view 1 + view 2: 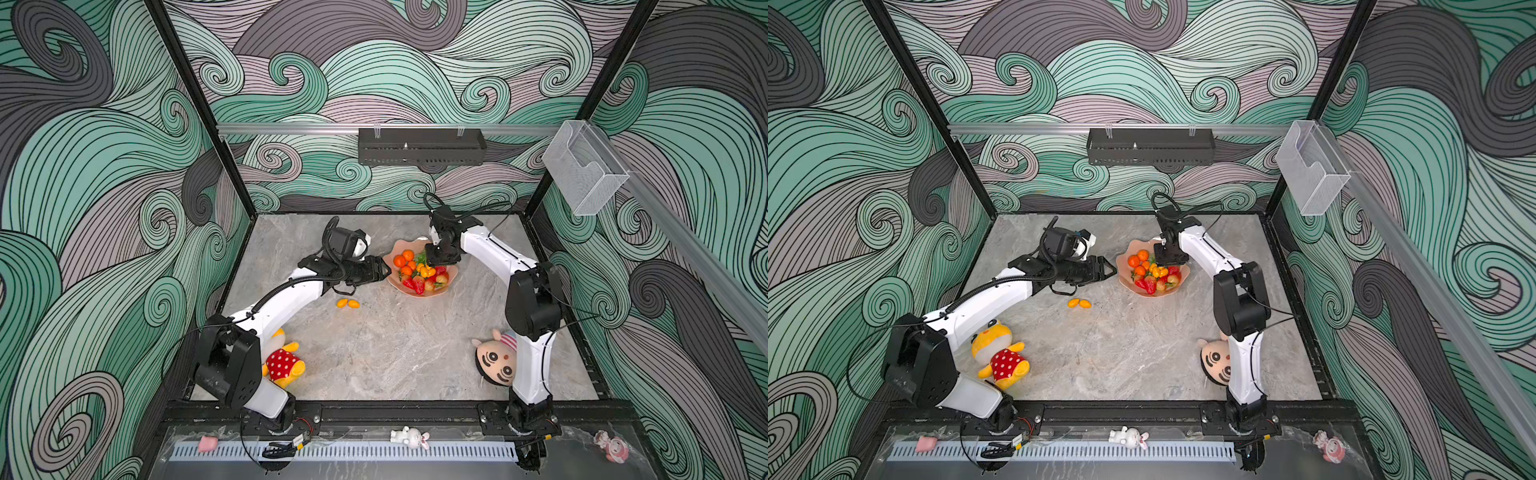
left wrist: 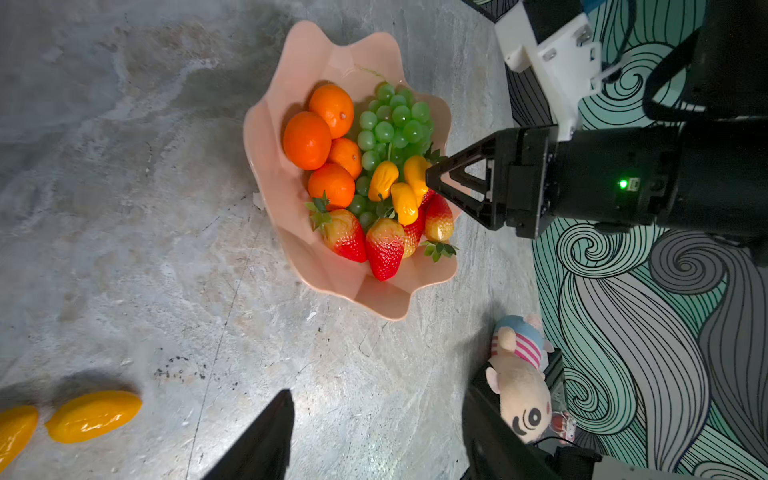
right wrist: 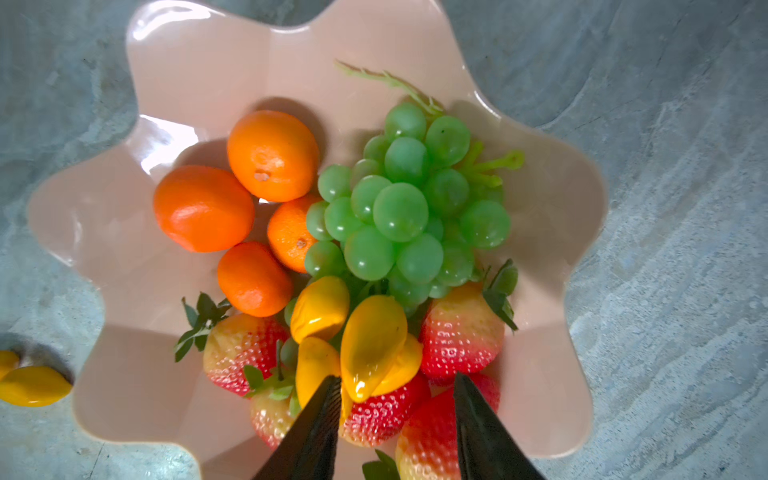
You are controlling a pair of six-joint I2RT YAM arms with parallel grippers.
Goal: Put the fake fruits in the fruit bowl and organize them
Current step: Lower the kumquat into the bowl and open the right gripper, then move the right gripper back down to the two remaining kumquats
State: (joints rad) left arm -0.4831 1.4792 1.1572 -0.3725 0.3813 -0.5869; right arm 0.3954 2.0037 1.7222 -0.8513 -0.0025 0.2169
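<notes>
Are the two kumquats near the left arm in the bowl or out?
Out: both kumquats lie on the table, apart from the fruit bowl.

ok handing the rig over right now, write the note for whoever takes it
Left pincer: open, empty, beside the pale pink scalloped glossy bowl.
Right pincer: open over the fruit pile, nothing clamped.
In the bowl: four round orange plastic tangerines, a green plastic grape bunch, red plastic strawberries, several small oval yellow-orange plastic kumquats.
Done: most of the fruit is in.
Left: two loose kumquats lie side by side on the grey marbled tabletop, on the left arm's side of the bowl; probably that arm's pick.
</notes>
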